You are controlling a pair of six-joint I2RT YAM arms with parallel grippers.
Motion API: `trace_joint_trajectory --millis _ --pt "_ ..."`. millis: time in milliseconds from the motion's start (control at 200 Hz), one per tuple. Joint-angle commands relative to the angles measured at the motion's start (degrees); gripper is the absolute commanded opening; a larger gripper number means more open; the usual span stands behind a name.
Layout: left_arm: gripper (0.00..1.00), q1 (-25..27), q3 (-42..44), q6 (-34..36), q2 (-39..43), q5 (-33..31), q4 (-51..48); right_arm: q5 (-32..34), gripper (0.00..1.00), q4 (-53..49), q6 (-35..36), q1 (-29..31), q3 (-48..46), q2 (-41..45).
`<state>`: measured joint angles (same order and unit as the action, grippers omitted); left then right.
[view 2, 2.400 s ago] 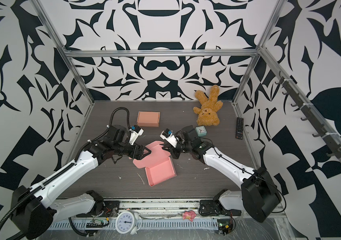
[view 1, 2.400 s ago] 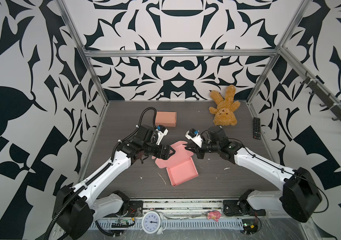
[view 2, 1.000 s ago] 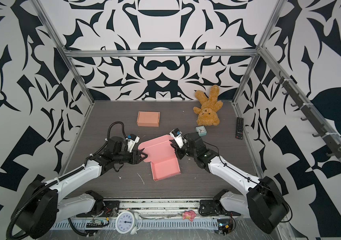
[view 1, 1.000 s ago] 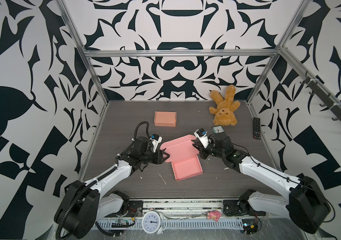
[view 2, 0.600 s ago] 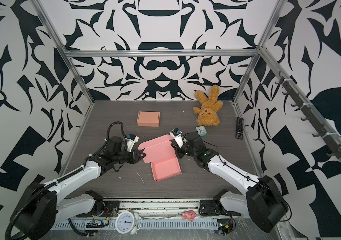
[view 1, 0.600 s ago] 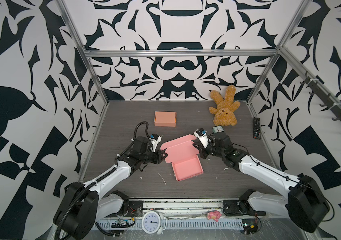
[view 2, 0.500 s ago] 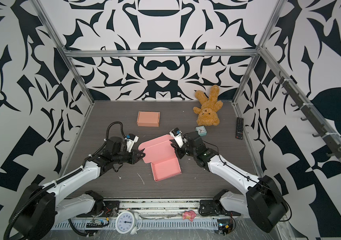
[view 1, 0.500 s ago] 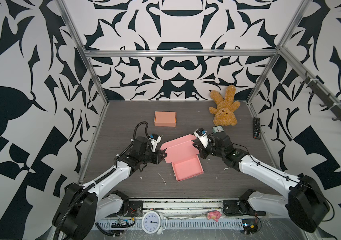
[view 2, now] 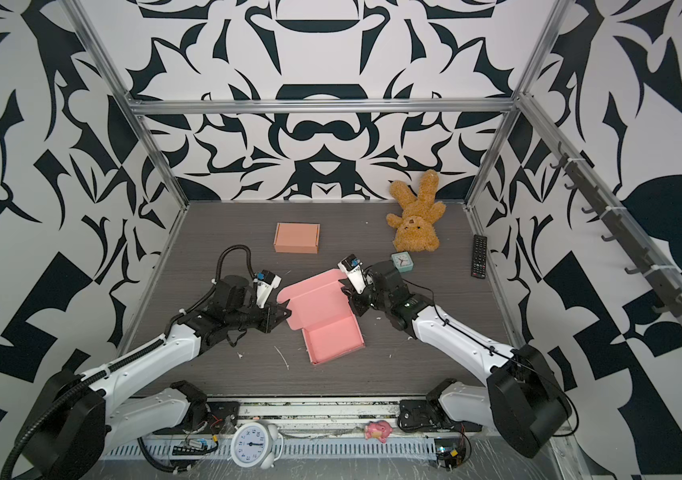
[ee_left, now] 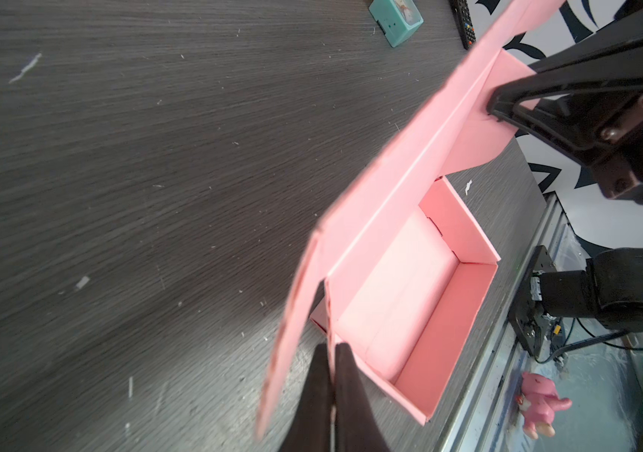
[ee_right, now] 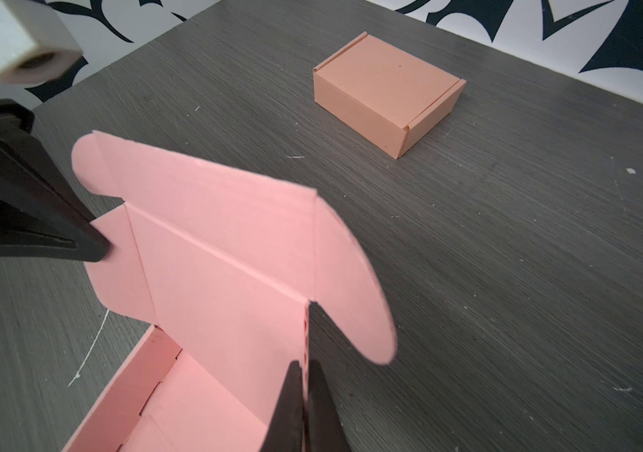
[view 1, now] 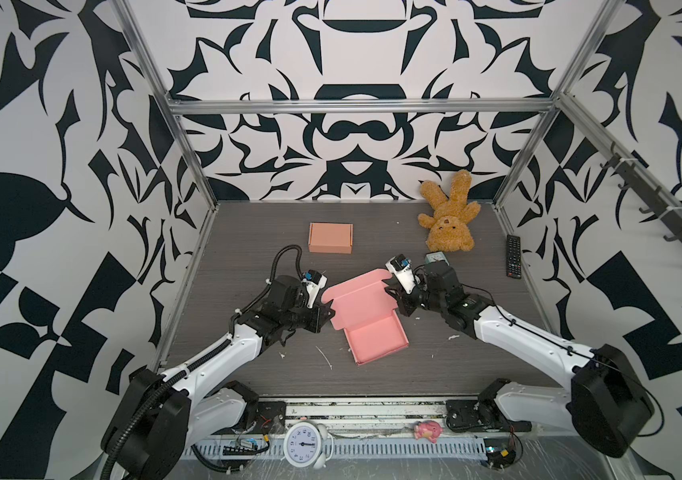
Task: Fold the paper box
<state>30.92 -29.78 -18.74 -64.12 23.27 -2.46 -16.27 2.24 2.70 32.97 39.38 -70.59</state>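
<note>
Pink paper box (view 1: 366, 316) mid-counter (view 1: 248, 249), tray (view 1: 376, 338) down, lid (view 1: 358, 295) raised. Left gripper (view 1: 329, 313) pinched shut on the lid's side flap (ee_right: 116, 266); right gripper (view 1: 395, 297) clamped on the opposite lid edge.

Risk: uneven pull tears or miscreases the thin card — or drags the unweighted tray.

Counter is dark woodgrain, littered with paper scraps (view 1: 326, 357). Patterned walls (view 1: 352, 137) stand close — little swing room.
</note>
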Motion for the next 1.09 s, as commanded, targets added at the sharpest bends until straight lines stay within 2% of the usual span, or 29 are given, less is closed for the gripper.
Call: trace_joint_trajectory --millis 0,385,870,1090 --pt "0.05 0.4 -0.7 1.1 0.7 -0.7 -2.5 0.8 0.06 -0.9 -0.6 0.0 2.2 0.7" --pt "0.05 0.5 -1.1 1.2 0.5 -0.8 -2.7 1.1 0.14 -0.5 -1.1 0.0 1.8 1.3" --pt "0.05 0.7 -1.4 1.4 0.9 -1.4 -3.4 1.7 0.02 0.1 -1.7 -0.1 1.6 1.9" --pt "0.04 0.8 -3.0 0.0 1.0 -3.8 -2.9 1.6 0.01 0.4 -2.8 -0.1 1.7 2.3"
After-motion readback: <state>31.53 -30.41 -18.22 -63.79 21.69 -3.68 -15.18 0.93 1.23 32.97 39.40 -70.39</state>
